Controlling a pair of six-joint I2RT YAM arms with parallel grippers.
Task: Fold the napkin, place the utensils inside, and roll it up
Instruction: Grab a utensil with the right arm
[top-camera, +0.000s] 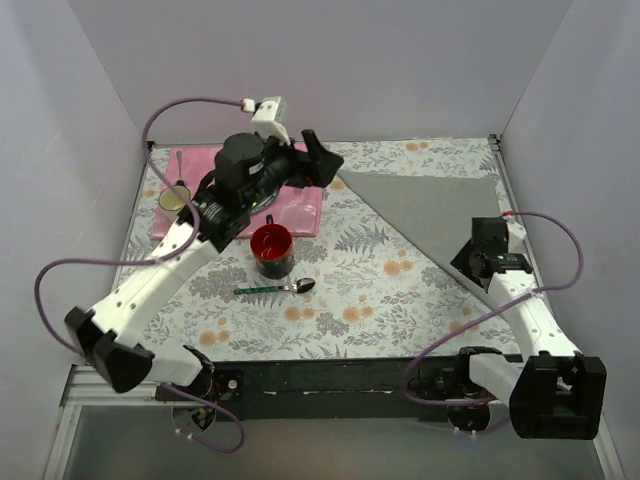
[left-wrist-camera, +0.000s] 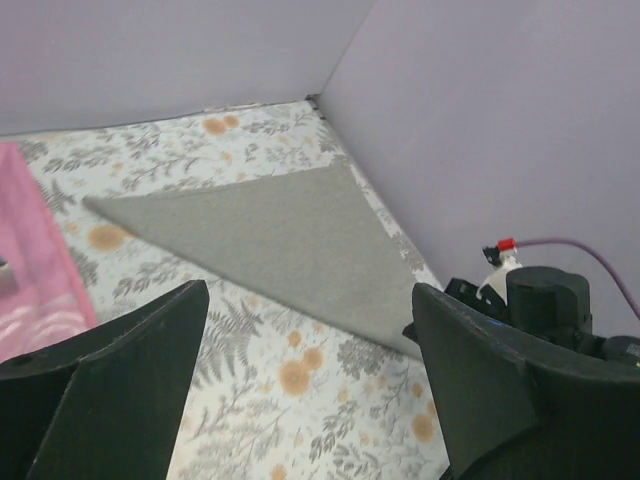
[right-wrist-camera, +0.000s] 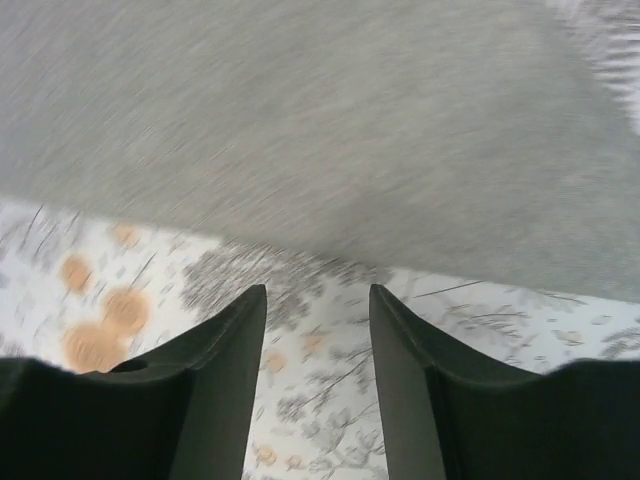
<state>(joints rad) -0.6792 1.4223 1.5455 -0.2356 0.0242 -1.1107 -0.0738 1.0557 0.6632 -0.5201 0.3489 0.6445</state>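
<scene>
The grey napkin (top-camera: 430, 205) lies flat as a triangle at the back right of the table. Its left corner points at my left gripper (top-camera: 322, 160). In the left wrist view the napkin (left-wrist-camera: 280, 230) spreads ahead of the left gripper (left-wrist-camera: 308, 292), which is wide open and empty above the floral cloth. My right gripper (top-camera: 478, 262) hovers at the napkin's long edge. In the blurred right wrist view the right gripper (right-wrist-camera: 317, 292) is open with nothing between its fingers, just short of the napkin's edge (right-wrist-camera: 320, 120). A green-handled spoon (top-camera: 275, 288) lies mid-table, away from both grippers.
A red mug (top-camera: 272, 250) stands just behind the spoon. A pink placemat (top-camera: 300, 210) lies at the back left under the left arm, with a small tan cup (top-camera: 173, 199) at its left end. Grey walls close in the table on three sides.
</scene>
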